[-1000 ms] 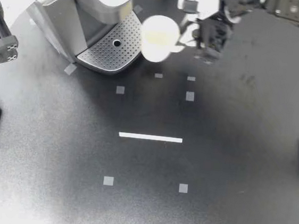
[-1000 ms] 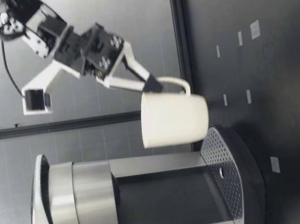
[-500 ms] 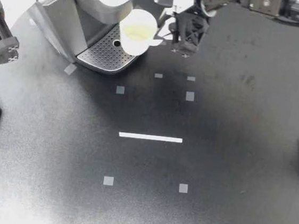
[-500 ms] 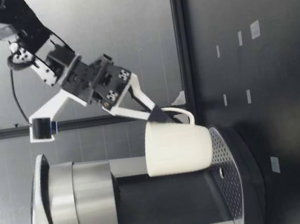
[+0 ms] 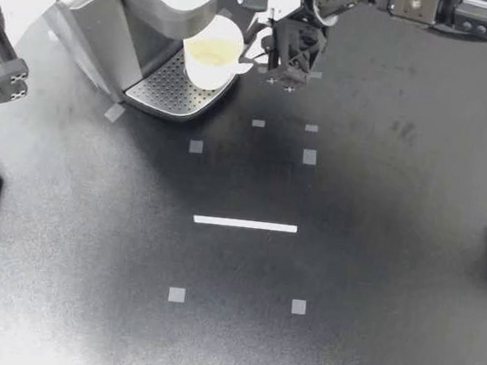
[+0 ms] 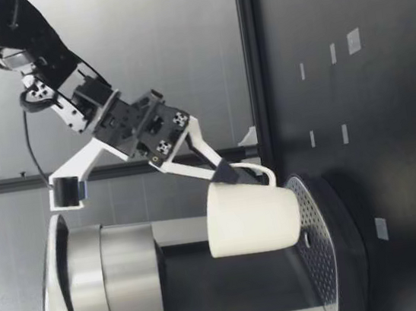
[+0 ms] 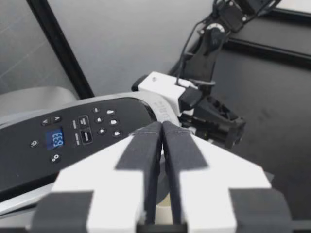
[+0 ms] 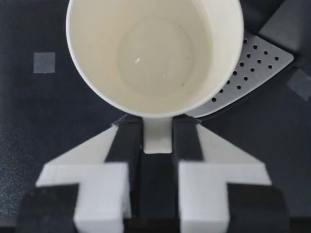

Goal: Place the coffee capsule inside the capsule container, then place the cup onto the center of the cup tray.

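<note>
Over cup tray (image 5: pixel 170 95): my right jaws are pinching the cup (image 5: pixel 212 51) by its handle
Left jaws: closed together, holding nothing
Pending: setting cup down, centred

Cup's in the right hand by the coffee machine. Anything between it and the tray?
Nothing visible. The right hand grips the cup by its handle just above the tray; the low view shows only bare tray under the cup.
</note>
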Tool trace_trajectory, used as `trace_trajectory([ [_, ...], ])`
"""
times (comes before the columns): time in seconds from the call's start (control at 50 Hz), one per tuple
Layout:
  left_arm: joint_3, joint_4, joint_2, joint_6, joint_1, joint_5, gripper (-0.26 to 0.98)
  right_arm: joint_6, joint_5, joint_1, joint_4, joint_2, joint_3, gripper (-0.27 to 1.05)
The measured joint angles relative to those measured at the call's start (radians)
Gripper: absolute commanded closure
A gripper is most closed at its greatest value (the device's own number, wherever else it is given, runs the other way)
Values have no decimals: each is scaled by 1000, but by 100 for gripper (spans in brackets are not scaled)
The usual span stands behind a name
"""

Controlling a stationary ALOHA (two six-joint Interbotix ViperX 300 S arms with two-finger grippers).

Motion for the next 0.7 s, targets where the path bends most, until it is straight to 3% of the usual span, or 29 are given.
trace_trajectory([
  [0.7, 3, 0, 0, -2, 0, 0, 59, 0, -2, 11, 0, 35, -38, 62],
])
